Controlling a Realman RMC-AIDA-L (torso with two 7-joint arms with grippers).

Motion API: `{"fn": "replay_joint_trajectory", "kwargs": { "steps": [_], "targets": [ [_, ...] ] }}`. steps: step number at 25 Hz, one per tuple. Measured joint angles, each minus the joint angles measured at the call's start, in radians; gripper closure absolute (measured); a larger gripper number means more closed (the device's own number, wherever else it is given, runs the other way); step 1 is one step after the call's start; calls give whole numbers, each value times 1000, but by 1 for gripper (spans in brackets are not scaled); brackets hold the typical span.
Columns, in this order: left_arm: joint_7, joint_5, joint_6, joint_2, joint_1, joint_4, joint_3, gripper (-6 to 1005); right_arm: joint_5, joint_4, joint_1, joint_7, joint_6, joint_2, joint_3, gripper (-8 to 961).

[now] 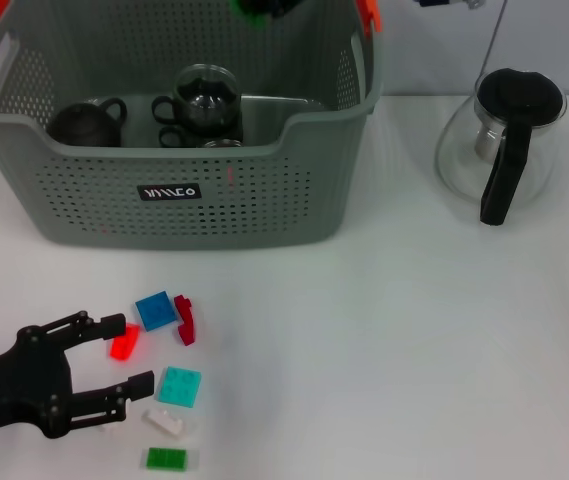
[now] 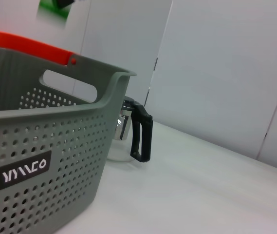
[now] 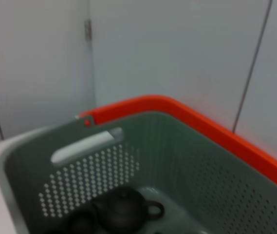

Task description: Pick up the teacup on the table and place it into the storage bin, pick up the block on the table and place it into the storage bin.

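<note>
Desk: a white desk (image 1: 414, 330) is carrying everything, with pale wall panels standing behind it.
Storage bin: the grey-green perforated storage bin (image 1: 174, 200) is sitting at the far left of the desk, orange clips on its handles, a black label with white lettering facing the robot.
Teapot and cup: a dark teapot (image 1: 86, 122) is lying inside the bin at its left, and a glass cup with a black handle (image 1: 202, 97) is sitting inside near the middle.
Glass pot: a glass pot with a black lid and handle (image 1: 504, 140) is standing on the desk well to the right of the bin.
Blocks: small blocks are lying scattered in front of the bin, namely a red block (image 1: 124, 343), a blue block (image 1: 154, 310), a dark red block (image 1: 185, 320), a teal block (image 1: 179, 386), a white block (image 1: 167, 421) and a green block (image 1: 166, 459).
Left tool: the left tool (image 1: 124, 353) is reaching low over the desk with its fingers spread apart, the red block lying between them just beside the upper finger.
Right tool: it is looking down into the bin from above; its fingers are standing nearly closed.
</note>
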Motion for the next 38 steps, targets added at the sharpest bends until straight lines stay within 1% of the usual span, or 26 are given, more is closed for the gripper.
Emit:
{"fn": "replay_joint_trajectory", "kwargs": {
  "steps": [4,9,12,15,19,21,23,24,27,30,33,35,38],
  "targets": [
    [0,3,0,0,-1,-1,0,156,-15,25,5,2,38,1,-34,785],
    [0,4,0,0,-1,-1,0,155,-2,-14,-5,1,28,1,-38,596],
    [0,4,0,0,-1,2,0,155,60,-94,-49,-26,-11,2,-40,460],
    [0,3,7,2,0,3,0,155,221,-218,-130,-103,-98,0,-27,312],
    [0,3,11,4,-1,5,0,155,499,-378,-284,-242,-238,-1,-6,200],
    [3,3,14,5,-2,6,2,155,598,-420,-360,-311,-301,0,-4,143],
    [5,3,19,6,-3,7,4,155,661,-440,-432,-376,-366,0,-2,87],
    [6,4,28,7,-4,12,8,155,680,-441,-457,-405,-399,0,-1,81],
    [22,12,76,7,-5,44,28,155,701,-402,-523,-492,-509,0,-4,64],
    [33,32,113,4,-8,94,55,155,698,-302,-558,-584,-613,1,-13,52],
    [33,65,111,1,-18,145,87,155,694,-187,-568,-650,-646,1,-11,51],
    [30,104,99,-1,-30,184,103,155,691,-104,-567,-682,-642,-1,-7,51],
    [28,172,88,-10,-50,258,114,155,690,-15,-560,-715,-627,-4,-7,50]
  ]
}}
